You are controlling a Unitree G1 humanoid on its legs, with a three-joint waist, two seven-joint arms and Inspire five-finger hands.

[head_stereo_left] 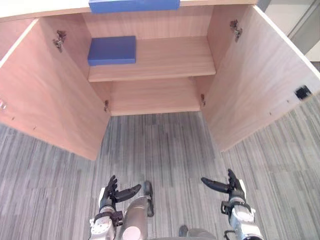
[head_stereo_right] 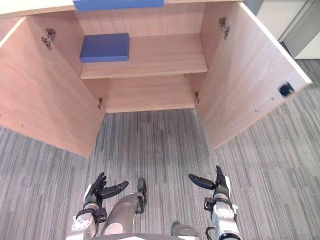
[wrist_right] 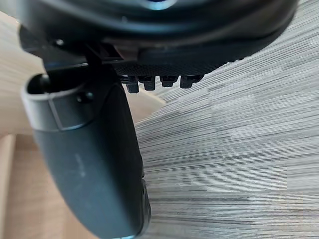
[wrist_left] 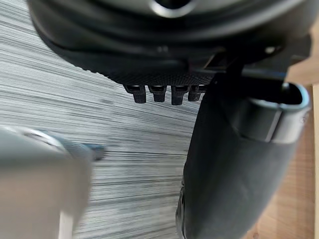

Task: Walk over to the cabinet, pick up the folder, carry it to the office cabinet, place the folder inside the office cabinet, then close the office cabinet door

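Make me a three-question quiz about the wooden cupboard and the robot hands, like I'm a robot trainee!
1. True or false: the light wooden cabinet has both its doors shut.
2. Where does the flat blue rectangular folder inside the cabinet lie? A) on the upper shelf, left side; B) on the lower shelf; C) in a robot hand.
3. Fill in the word: the left robot hand and the right robot hand both have ____ fingers and hold nothing.

Key: 1 false; 2 A; 3 open.
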